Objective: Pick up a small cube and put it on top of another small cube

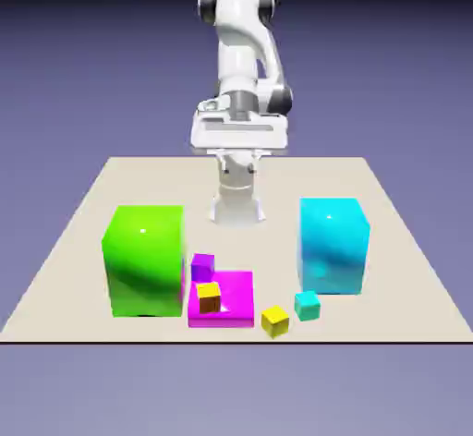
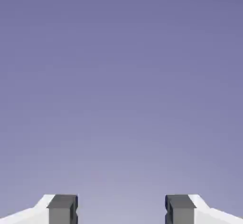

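Gripper (image 2: 121,209) released, jaws apart, nothing btwn them; hand view shows only backdrop. Arm folded up at far table edge. Small cubes sit near front edge, well apart from hand: purple (image 1: 202,266), orange (image 1: 210,297) on magenta slab (image 1: 236,300), yellow (image 1: 275,320), teal (image 1: 308,305). Next move prob forward + down toward them.

You see only the gripper (image 2: 121,209) fingertips, cut off at the hand view's bottom edge, and the orange cube (image 1: 210,297) hides part of the magenta block (image 1: 231,300).
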